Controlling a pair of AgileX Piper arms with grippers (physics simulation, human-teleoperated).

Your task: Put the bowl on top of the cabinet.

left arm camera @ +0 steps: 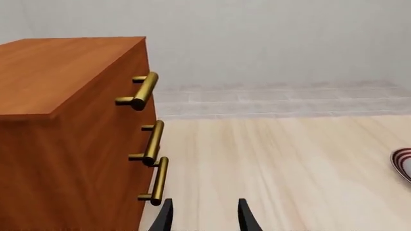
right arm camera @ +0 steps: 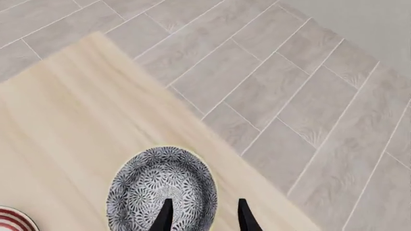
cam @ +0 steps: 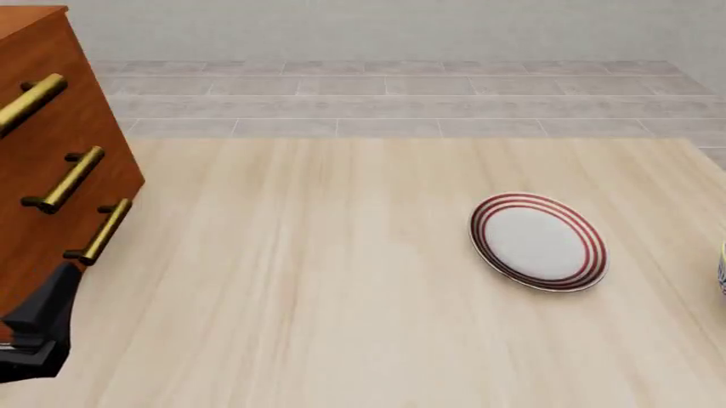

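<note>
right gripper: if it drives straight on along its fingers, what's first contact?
Likely the bowl: the open right gripper straddles its near rim, one finger over the patterned inside, one outside. Height above it is unclear.

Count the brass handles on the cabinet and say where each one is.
3, all on the cabinet front at the table's left: top handle, middle handle, bottom handle. The front view crops the cabinet, but the left wrist view shows no more.

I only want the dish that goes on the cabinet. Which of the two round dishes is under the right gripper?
The bowl, deep with black-and-white floral pattern, lies under the right gripper; the plate is flat, white, red-ringed.
</note>
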